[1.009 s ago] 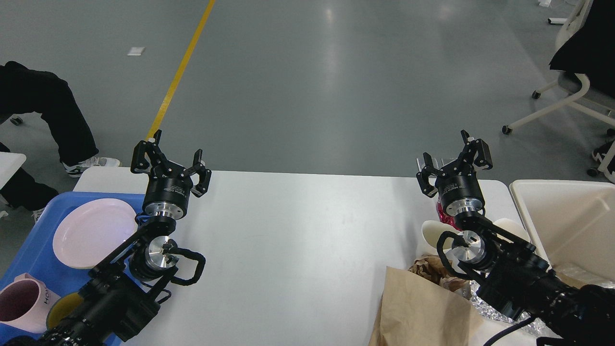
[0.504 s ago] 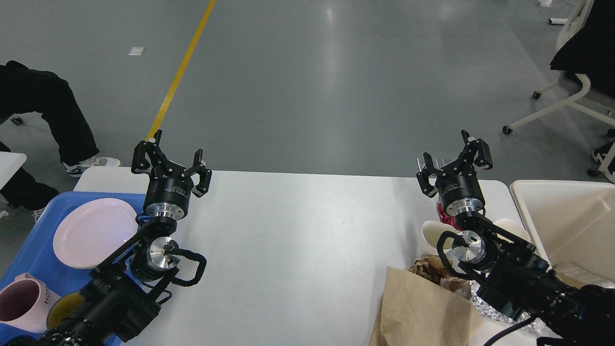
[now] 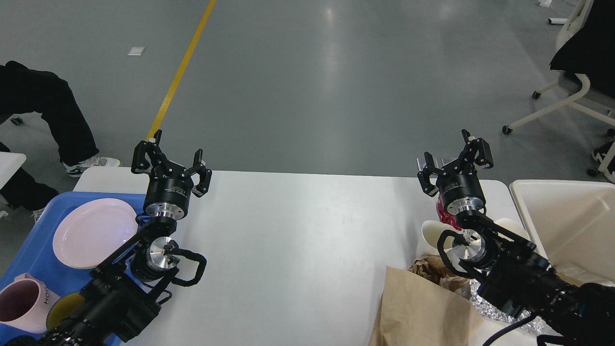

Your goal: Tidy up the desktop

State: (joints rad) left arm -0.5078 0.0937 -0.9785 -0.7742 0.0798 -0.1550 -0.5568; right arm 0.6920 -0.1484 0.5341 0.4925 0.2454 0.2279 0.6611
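Observation:
The white desktop (image 3: 307, 240) fills the middle of the head view. My left gripper (image 3: 171, 161) hangs open and empty above its far left edge, beside the blue tray (image 3: 29, 254). Above the far right corner my right gripper (image 3: 455, 158) is open too, holding nothing. Under and beside my right arm lie a brown paper bag (image 3: 423, 312), crumpled brown paper (image 3: 430, 269), a white cup (image 3: 430, 238), a red wrapper (image 3: 443, 215) and crinkled foil (image 3: 485, 307). A clear plastic piece (image 3: 444, 162) sits behind the right gripper.
On the blue tray are a pale pink plate (image 3: 93, 230), a pink mug (image 3: 21, 305) and a yellow-lined cup (image 3: 65, 307). A cream bin (image 3: 567, 221) stands at the right of the table. A person's legs (image 3: 43, 110) and an office chair (image 3: 571, 96) are on the floor beyond.

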